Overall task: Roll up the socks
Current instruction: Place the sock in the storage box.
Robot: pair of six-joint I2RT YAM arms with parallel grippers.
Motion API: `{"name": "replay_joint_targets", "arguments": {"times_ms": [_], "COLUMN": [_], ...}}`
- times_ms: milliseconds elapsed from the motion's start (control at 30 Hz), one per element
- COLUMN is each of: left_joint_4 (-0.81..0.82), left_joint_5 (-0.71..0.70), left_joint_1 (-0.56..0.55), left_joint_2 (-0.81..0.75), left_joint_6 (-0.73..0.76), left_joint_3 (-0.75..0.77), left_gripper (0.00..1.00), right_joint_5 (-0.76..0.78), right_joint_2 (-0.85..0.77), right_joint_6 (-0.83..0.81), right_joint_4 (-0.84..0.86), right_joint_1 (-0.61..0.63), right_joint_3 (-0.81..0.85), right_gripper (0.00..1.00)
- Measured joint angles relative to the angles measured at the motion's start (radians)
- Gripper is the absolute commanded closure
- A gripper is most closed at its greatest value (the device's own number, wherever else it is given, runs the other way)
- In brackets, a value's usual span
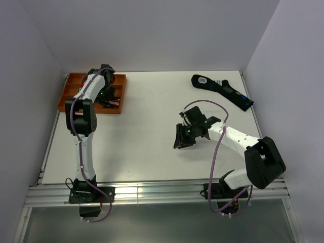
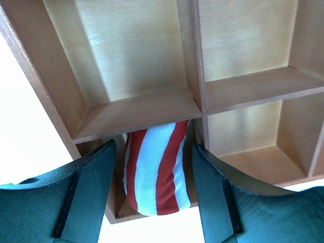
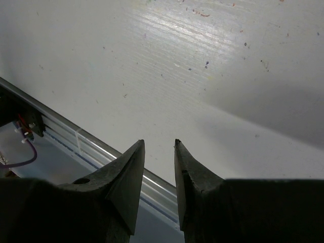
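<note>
Fingers (image 2: 86, 197) of the left gripper (image 2: 154, 146) stand spread, one on each side of the striped sock roll (image 2: 154, 177), pinching nothing. A thin gap shows on either flank, though whether the right pad brushes the fabric cannot be told.

Location of the task item: the roll lies in a corner compartment of the wooden tray (image 2: 50, 96), the one nearest the wrist camera. It is bounded by a cross divider (image 2: 136, 109) on its far side and the long central divider on its right. The roll looks compact, with no loose end visible from this angle; its underside is hidden.

Right gripper (image 3: 159, 144) hangs over bare table (image 3: 202, 76) near the front rail, well apart from the tray. Its fingers are parted by a narrow slot with nothing between them.

Assessment: the step in hand appears to be letting go of the finished roll in its compartment.

Recommendations for doing it well:
- Lift the left gripper straight up, jaws held wide, so neither pad drags the soft fabric and unwinds the roll.
- Avoid any sideways drift; the dividers sit close on both sides, and a nudge could tip the roll or shift the tray.
- Confirm the roll holds its shape once clear.

Remaining work, as judged: a black sock (image 1: 223, 91) lies at the table's far right, not part of the striped set.
</note>
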Motion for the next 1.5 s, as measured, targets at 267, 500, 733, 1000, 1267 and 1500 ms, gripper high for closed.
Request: {"name": "replay_joint_targets", "arguments": {"times_ms": [267, 500, 733, 1000, 1267, 1500], "left_joint_4": [-0.007, -0.008, -0.006, 0.009, 0.011, 0.075], "left_joint_5": [0.0, 0.001, 0.002, 0.012, 0.013, 0.026], "left_joint_1": [0.001, 0.001, 0.001, 0.0, -0.005, -0.058], "left_joint_2": [0.0, 0.0, -0.003, -0.071, -0.176, -0.443], "left_joint_6": [0.007, 0.015, 0.032, 0.055, 0.07, 0.228], "left_joint_3": [0.016, 0.016, 0.016, 0.005, -0.035, -0.176], "left_gripper": [0.32, 0.31, 0.29, 0.24, 0.22, 0.15], "right_joint_5": [-0.002, -0.002, -0.002, -0.001, 0.006, 0.047], "right_joint_2": [0.0, 0.0, 0.0, 0.0, -0.005, -0.041], "right_joint_6": [0.0, 0.0, 0.0, 0.0, 0.0, -0.003], "right_joint_4": [0.0, 0.001, 0.001, 0.001, -0.002, -0.029], "right_joint_1": [0.0, 0.0, 0.0, 0.0, 0.0, 0.0], "right_joint_3": [0.0, 0.0, 0.0, 0.0, 0.006, 0.087], "right_gripper": [0.63, 0.63, 0.62, 0.62, 0.62, 0.6]}}
